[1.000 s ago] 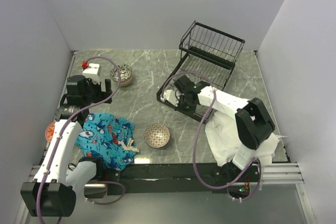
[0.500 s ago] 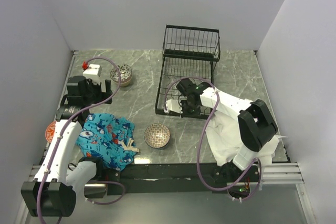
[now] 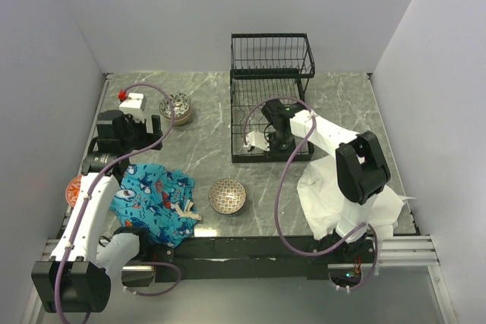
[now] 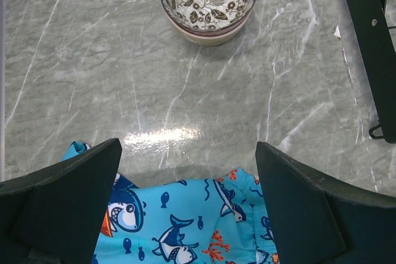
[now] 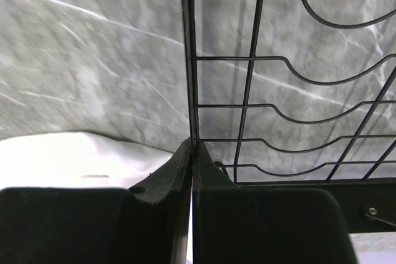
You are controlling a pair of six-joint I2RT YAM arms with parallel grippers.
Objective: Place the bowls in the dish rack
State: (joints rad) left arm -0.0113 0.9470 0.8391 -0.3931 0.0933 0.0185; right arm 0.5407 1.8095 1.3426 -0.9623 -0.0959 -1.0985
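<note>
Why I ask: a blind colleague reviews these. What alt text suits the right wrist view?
Black fingers shut on an edge wire of the black dish rack, seen close up. Its curved slot wires spread right over the grey marble table; a blurred white shape lies lower left.

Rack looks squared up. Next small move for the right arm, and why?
Probably open the right gripper and back off: its jaws are pinched on a wire at the edge of the dish rack, the rack sits square to the table, and the patterned bowl sits unloaded on the table.
</note>
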